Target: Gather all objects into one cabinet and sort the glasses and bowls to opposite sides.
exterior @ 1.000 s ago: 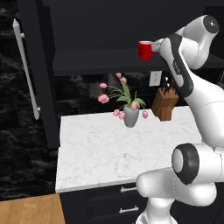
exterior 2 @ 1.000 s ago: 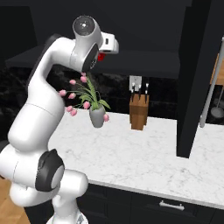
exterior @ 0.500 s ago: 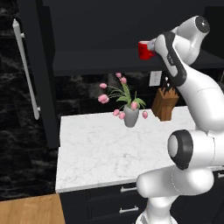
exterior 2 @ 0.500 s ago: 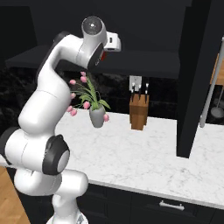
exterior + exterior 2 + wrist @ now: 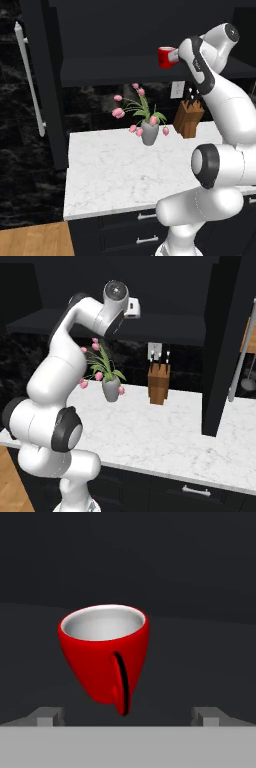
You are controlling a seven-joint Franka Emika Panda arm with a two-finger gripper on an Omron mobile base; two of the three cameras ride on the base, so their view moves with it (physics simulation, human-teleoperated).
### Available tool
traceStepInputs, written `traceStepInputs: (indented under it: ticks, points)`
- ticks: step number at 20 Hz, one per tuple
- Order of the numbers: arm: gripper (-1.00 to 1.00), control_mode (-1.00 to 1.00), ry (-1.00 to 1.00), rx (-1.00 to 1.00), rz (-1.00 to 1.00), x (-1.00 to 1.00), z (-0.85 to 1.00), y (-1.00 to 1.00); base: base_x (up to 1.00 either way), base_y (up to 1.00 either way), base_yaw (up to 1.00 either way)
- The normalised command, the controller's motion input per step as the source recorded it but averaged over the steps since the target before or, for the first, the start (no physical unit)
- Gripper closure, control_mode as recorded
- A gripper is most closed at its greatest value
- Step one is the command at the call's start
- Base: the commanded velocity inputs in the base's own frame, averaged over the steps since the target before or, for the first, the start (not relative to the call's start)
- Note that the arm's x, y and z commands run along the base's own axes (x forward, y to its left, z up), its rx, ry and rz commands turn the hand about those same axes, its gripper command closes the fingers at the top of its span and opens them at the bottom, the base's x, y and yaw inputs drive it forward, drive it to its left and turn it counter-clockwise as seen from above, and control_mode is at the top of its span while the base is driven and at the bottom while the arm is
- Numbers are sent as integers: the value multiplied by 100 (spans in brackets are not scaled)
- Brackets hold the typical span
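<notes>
Up high in the left base view, the end effector [image 5: 176, 56] reaches toward the open cabinet [image 5: 125, 70], right at a red cup [image 5: 165, 57] that sits on the dark inner shelf, near its middle. The cup is upright. Cabinet door [image 5: 42, 85] is swung open at left, long silver bar handle [image 5: 30, 80] on it. Below, the white marble desk [image 5: 110, 175] carries a flower vase [image 5: 149, 134] with pink tulips and a wooden knife block [image 5: 189, 117] against the back wall. Drawer units [image 5: 135, 235] with short silver pulls sit under the desk.

Right base view: arm rises from lower left, wrist up by the shelf [image 5: 165, 331]; the end effector shows just right of the arm's upper joint. Vase [image 5: 111, 390] and knife block [image 5: 158, 382] stand apart on the desk [image 5: 165, 436]. Another open door [image 5: 225, 346] with a bar handle [image 5: 243, 351] at right.

Hand view: red cup [image 5: 104, 657] dead centre, white inside, dark strip down its near side, tilted in this view. The two finger tips [image 5: 46, 716] stand spread wide, one each side of the cup, not touching it. End effector fully open, gripping nothing.
</notes>
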Motion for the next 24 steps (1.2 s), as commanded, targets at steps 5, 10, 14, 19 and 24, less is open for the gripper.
traceStepInputs:
  ticks: [5,10,14,19,24]
  points:
    - [-100,-100,0,0,4,14,-12,0,0,0,0]
    - [-100,-100,0,0,0,30,0,4,0,0,0]
    - [-100,-100,0,0,0,29,0,21,0,0,0]
    - [-100,-100,0,-2,1,8,0,39,0,0,0]
    - [100,-100,0,-8,3,0,-7,50,0,0,0]
